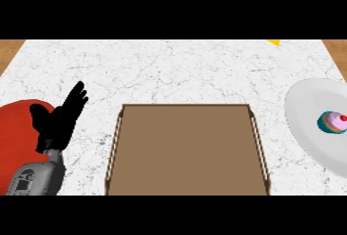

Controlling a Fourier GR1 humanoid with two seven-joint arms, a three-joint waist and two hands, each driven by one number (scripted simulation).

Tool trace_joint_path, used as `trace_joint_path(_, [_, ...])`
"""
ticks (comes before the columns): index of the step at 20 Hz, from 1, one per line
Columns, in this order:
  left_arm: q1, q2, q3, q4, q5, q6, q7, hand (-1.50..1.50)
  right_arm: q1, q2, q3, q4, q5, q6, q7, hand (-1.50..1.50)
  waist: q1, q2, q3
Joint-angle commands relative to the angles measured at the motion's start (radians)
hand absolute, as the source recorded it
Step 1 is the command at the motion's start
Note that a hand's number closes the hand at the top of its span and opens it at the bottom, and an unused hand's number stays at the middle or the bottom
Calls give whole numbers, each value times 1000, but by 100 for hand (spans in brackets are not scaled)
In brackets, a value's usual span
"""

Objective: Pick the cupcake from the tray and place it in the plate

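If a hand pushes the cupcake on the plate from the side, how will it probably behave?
The cupcake looks small, so it is probably light and would slide on the smooth white plate. Its pink topping with a red cherry looks soft and may smear if touched. It stands upright on a teal base, so a high push might tip it.

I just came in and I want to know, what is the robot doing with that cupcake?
Nothing is holding the cupcake right now. It sits on the white plate at the right side of the counter, so that job looks done. The brown tray in the middle has nothing on it. The robot's left hand rests open at the left, fingers up, over something red. Its right hand is out of sight.
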Motion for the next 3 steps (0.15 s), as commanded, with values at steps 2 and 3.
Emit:
trace_joint_path(2, [39, 15, 2, -11, 7, -31, -30, 0, 14, -54, 26, 80, 21, 154, -168, -150, 8, 1, 1])
trace_joint_path(3, [-14, -19, -17, 27, -34, 24, -20, 0, 33, -29, 33, 77, 24, 133, -203, -150, -8, 1, 0])
